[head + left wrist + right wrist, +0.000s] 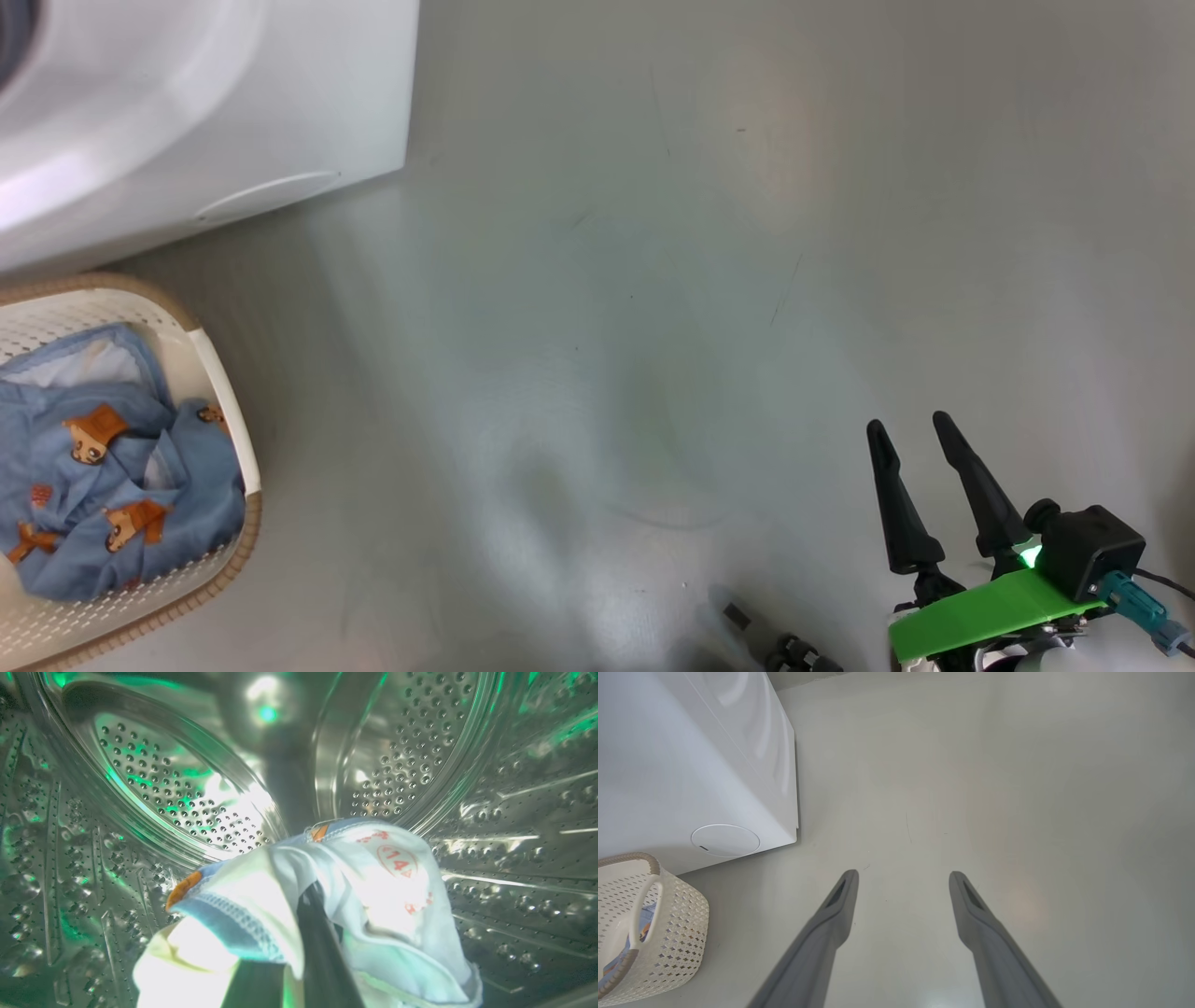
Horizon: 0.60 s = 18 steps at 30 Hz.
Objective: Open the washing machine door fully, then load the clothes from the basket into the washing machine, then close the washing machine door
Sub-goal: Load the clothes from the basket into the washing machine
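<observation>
My left claw (317,935) is clamped on a cream, blue-hemmed cloth (383,877) in the drum (163,788). Right claw (909,427) spread wide, empty. Blue bear-print clothes (112,485) in basket (227,392), left.

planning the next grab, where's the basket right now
In the head view the basket sits on the floor at the lower left, close beside the washer, with blue bear clothes in it.

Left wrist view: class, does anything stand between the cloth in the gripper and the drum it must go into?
Nothing visible does. The left gripper, shut on the cloth, is inside the drum, with bare steel wall all around.
</observation>
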### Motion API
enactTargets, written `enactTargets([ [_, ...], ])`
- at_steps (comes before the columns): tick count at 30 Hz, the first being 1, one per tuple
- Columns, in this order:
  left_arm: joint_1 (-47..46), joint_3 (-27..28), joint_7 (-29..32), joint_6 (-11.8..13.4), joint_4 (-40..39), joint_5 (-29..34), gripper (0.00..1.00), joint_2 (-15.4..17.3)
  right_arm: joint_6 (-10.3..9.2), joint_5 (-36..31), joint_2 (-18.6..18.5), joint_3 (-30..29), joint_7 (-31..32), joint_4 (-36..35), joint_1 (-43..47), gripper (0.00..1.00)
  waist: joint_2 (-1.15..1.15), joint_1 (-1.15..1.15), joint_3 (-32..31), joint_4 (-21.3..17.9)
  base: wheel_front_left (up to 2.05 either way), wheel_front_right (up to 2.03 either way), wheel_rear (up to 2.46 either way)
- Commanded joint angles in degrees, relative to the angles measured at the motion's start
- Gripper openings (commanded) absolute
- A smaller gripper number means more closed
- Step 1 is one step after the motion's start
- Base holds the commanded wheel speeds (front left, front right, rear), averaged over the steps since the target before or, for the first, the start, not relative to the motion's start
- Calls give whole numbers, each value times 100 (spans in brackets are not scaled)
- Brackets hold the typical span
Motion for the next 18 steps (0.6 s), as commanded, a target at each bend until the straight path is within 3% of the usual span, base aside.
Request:
enactTargets([
  [1,-196,-14,-13,68,16,91,7,325,9,53,-62,135,-27,-78,211,100,0,0,-38,-12,0,0,0],
  [3,-286,-65,143,117,351,127,49,342,9,61,-57,135,-27,-61,224,100,0,0,-85,-19,0,0,0],
  [4,-326,-98,191,157,482,155,98,350,9,63,-55,135,-27,-52,228,100,0,0,-109,-19,0,0,0],
  [11,-495,-243,599,405,1108,241,100,340,9,63,-44,102,-27,-27,213,100,0,0,-218,36,0,0,0],
  [18,-282,-216,301,637,1233,116,100,98,9,42,-41,-5,-27,-37,161,100,0,0,-425,245,0,0,0],
])
